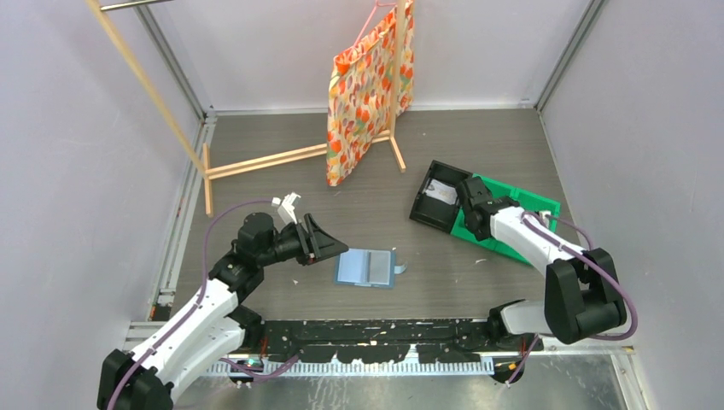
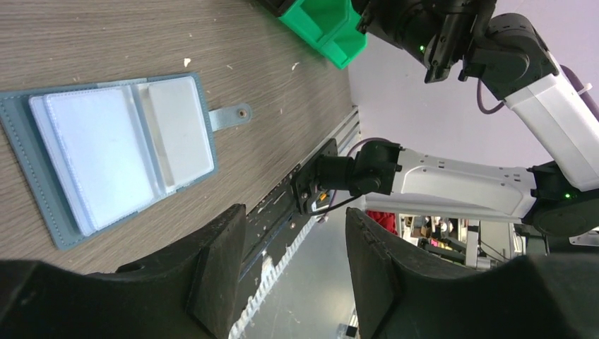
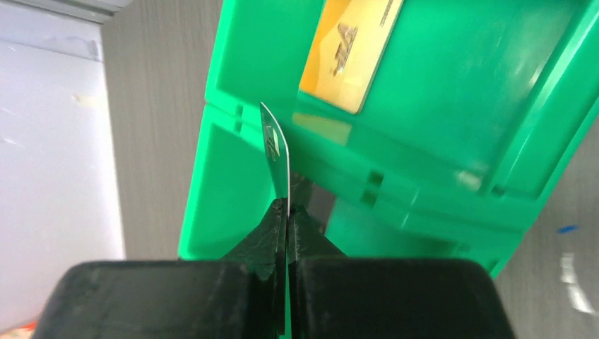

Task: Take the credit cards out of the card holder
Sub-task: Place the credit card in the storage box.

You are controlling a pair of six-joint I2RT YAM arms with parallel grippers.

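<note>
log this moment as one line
left fingers: open, beside open teal folding card holder; right fingers: shut on thin grey card over green plastic bin; yellow card: in bin

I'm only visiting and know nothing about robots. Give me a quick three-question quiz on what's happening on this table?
1. True or false: the card holder lies open on the table.
2. What does the right tool pinch? A) a thin card B) the card holder C) nothing
3. What colour is the bin holding the gold card?
Key: 1 true; 2 A; 3 green.
</note>
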